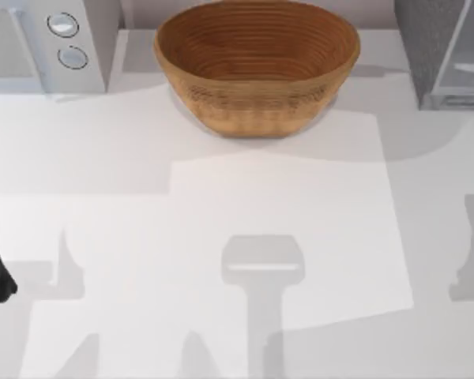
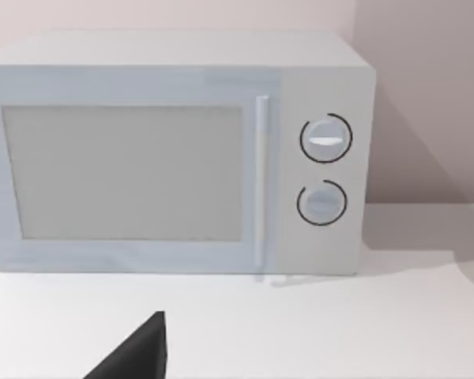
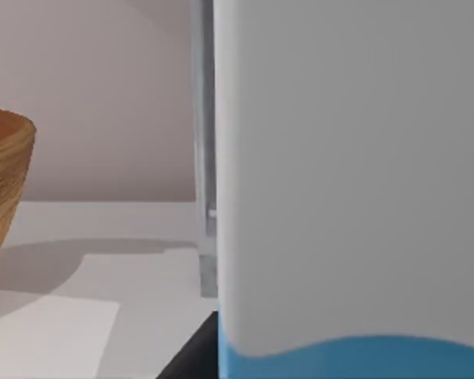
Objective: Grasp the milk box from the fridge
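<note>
White-and-blue milk box (image 3: 347, 197) sits close against right gripper (image 3: 196, 354), beside grey speckled fridge (image 1: 434, 47). The claw holds it. It may clip the frame and slip. Left gripper (image 2: 134, 355) parked at table's left.

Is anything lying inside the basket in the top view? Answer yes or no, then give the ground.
No: the basket at the table's back edge shows only its bare ribbed inner wall and bottom.

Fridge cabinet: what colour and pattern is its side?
Grey with fine speckles, beside a pale bluish glassy panel. The fridge shows this best in the top view, at the table's back right.
</note>
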You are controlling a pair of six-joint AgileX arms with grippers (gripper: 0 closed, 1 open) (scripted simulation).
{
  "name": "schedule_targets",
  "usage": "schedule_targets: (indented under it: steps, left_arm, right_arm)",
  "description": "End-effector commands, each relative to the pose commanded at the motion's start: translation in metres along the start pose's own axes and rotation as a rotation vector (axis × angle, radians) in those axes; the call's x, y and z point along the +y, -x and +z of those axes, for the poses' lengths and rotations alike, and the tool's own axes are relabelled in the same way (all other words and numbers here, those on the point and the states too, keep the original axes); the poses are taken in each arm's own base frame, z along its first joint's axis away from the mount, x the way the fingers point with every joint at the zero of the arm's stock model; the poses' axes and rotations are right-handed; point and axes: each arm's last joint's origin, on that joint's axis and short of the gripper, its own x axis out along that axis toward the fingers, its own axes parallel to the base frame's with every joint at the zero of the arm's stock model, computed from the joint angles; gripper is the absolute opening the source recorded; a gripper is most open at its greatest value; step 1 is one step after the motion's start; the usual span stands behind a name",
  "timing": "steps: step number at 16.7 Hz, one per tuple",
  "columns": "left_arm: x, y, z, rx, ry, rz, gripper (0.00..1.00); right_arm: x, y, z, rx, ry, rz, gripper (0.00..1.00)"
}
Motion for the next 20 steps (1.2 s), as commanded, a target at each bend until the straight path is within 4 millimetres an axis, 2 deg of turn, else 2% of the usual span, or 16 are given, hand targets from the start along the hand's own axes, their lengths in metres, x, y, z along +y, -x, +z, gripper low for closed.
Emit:
schedule_targets:
  steps: [3,8,13,16,20]
  left_arm:
    - [0.0,0.0,0.0,0.0,0.0,0.0,1.0]
    - [0.0,0.0,0.0,0.0,0.0,0.0,1.0]
    - [0.0,0.0,0.0,0.0,0.0,0.0,1.0]
    - [0.0,0.0,0.0,0.0,0.0,0.0,1.0]
    - [0.0,0.0,0.0,0.0,0.0,0.0,1.0]
  right_arm:
    - [0.001,-0.001,0.003,-0.008,0.0,0.018,0.0]
    - [0.006,-0.018,0.026,-0.045,0.005,0.144,0.0]
    - [0.015,-0.064,0.035,-0.012,0.005,0.329,0.0]
    - [0.022,-0.096,0.027,0.008,0.0,0.448,0.0]
    - [0.031,-0.131,0.006,0.014,-0.005,0.592,0.0]
